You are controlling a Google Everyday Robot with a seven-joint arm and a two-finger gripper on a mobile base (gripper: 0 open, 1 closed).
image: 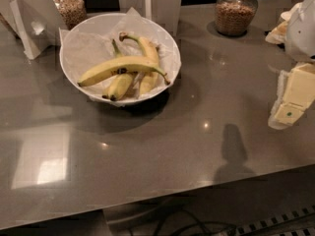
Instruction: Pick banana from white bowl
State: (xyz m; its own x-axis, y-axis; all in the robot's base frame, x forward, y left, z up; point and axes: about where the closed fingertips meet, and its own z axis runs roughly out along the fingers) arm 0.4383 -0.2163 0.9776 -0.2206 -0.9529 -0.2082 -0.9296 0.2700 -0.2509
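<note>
"Gripper (294, 96) first: where is it, and what has it got?"

"At the far right edge of the view, over the counter (172, 141) and well apart from the bowl. It carries nothing. It is spread wide open."

"And the banana (123, 65)?"

"In the white bowl (69, 43), lying crosswise on top of two shorter bananas (147, 50). Its thin dark stem points right, toward the rim. Nothing lies over it."

"How do you expect it to handle?"

"Light, I'd judge, and firm enough to lift in one piece. But the skin is smooth and the flesh bruises, so a hard pinch would mark it. It is curved too, so a hold near either end would probably let it swing."

"So where would you take it?"

"Around the middle, near the small dark spot, squeezing across its width. That part rides highest, clear of the crinkled paper (88, 45) lining the bowl. The risk is catching a neighbour beneath."

"What about the arm's pose?"

"Only its white casing (302, 23) shows, above the gripper, at the right edge. The gripper hangs tilted, its tip angled down and left. It throws a shadow (234, 146) on the counter."

"Anything around the bowl?"

"Two glass jars (236, 11) of grain along the back, and white card stands (29, 28) on the left."
</note>
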